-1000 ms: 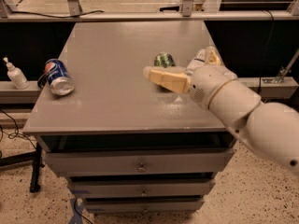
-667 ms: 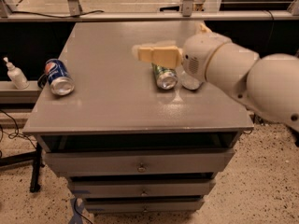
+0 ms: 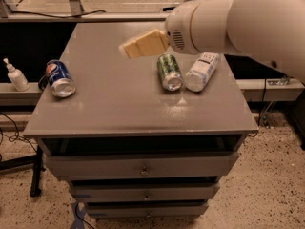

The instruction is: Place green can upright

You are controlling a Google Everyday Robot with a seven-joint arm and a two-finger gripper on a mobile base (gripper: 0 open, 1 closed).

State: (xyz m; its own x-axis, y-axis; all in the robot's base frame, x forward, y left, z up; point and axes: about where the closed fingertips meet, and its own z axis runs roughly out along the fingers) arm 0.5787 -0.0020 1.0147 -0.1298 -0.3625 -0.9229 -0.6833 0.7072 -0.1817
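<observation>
Gripper (image 3: 143,44) above the table (image 3: 119,109), near the green can (image 3: 170,71); open or closed, I can't tell.
Approach step: the can lies sideways, so next I'd descend and grasp it.

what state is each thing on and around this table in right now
green can: on its side on the table, not held
white plastic bottle: on its side, right beside the green can
blue pepsi can: on its side near the table's left edge
pump bottle: upright, off the table to the left
gripper: above the table, apart from the green can, carrying nothing
drawers: shut
</observation>
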